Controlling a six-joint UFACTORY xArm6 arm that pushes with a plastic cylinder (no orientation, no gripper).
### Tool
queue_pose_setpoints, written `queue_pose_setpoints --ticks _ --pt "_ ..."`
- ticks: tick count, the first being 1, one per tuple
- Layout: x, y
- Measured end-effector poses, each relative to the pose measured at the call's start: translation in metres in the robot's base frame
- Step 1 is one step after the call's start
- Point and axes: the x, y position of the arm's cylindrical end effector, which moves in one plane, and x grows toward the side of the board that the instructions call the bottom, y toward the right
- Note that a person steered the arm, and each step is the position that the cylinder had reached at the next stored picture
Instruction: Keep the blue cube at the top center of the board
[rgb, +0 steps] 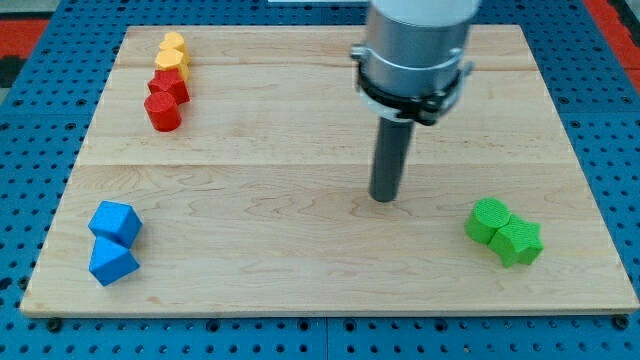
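Note:
Two blue blocks sit at the board's bottom left. The upper one is a blue cube (115, 222); the lower blue block (111, 261) touches it and looks wedge-like. My tip (384, 197) rests on the board a little right of centre, far to the right of both blue blocks and touching no block. The rod hangs from the grey arm housing (415, 50) at the view's top.
Two yellow blocks (172, 53) and two red blocks (166, 98) stand in a column at the top left. Two green blocks (503, 232) lie touching at the bottom right, right of my tip. The wooden board (300, 290) lies on a blue pegboard.

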Motion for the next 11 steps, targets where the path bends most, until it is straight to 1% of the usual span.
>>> queue_pose_setpoints --ticks 1,4,6,7,8,10,11 --pt "-0.006 -0.049" --pt "-0.014 -0.220" --pt "-0.012 -0.314" --pt "0.022 -0.353" --pt "0.043 -0.355" --pt "0.116 -0.291" --pt "0.130 -0.284"
